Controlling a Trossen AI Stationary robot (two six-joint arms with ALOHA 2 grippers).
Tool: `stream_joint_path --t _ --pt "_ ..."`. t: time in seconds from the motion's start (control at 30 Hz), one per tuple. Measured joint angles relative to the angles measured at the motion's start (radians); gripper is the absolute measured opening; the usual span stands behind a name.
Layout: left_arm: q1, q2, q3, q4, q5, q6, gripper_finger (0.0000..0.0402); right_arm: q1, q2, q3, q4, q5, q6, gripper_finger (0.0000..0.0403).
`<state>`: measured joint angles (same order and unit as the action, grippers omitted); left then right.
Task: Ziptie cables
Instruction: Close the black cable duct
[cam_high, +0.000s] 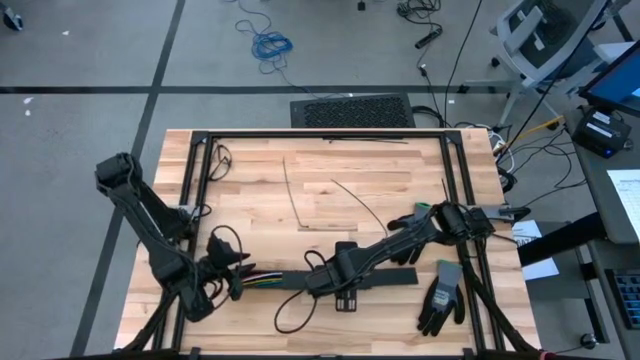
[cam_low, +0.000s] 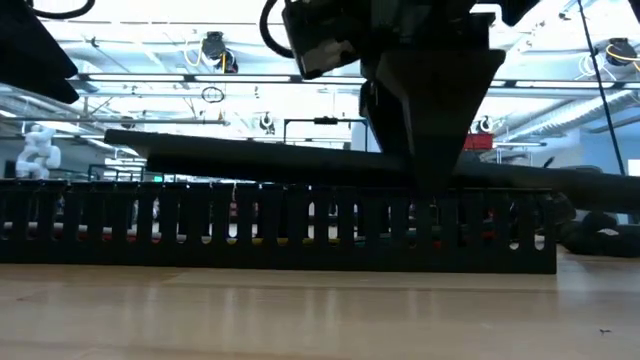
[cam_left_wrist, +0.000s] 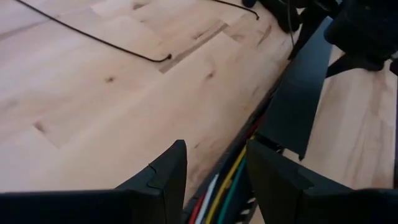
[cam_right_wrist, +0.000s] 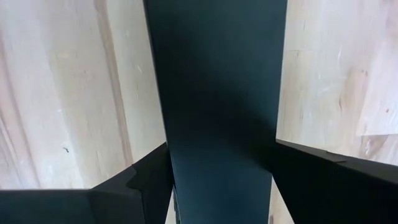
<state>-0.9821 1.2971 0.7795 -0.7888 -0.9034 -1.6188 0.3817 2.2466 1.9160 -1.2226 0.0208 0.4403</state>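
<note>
The cables (cam_left_wrist: 219, 194), a bundle of red, white, yellow and green wires, lie in a black slotted strip (cam_low: 280, 225) near the table's near edge and show in its uncovered left part (cam_high: 262, 282). A flat black cover strip (cam_left_wrist: 300, 93) sits on top of the slotted strip, slightly tilted (cam_low: 250, 158). My left gripper (cam_left_wrist: 214, 152) is open at the strip's left end, one finger on each side of the wires; I cannot tell whether it touches them. My right gripper (cam_right_wrist: 221, 146) stands over the strip's middle (cam_high: 345, 280), shut on the cover. My right gripper holds the black cover strip near its middle (cam_right_wrist: 217, 124), pinched across its width between the two fingers (cam_right_wrist: 140, 180). The fingers come from above, pointing down, and lie across the strip. The cover stays just above the slotted strip, one end a little higher than the other.
Thin dark strands (cam_high: 295, 195) lie loose on the wood toward the far side, another (cam_high: 365, 141) along the far rail. A grey-and-black glove (cam_high: 440, 295) lies near the right rail. A black cable loop (cam_high: 298, 316) hangs from my right gripper near the near edge. Black frame rails (cam_high: 195, 180) border the table.
</note>
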Motion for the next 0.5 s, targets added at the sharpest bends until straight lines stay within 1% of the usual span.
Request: stream_joint_path --t 0.37,0.5 --pt "0.009 0.012 0.000 0.023 -0.008 0.001 0.0160 -0.010 0.009 0.002 0.030 -0.004 -0.013 0.0223" --pt "0.040 0.020 0.000 0.094 -0.010 0.027 0.0160 -0.011 0.009 0.002 0.038 0.001 -0.025 0.0223"
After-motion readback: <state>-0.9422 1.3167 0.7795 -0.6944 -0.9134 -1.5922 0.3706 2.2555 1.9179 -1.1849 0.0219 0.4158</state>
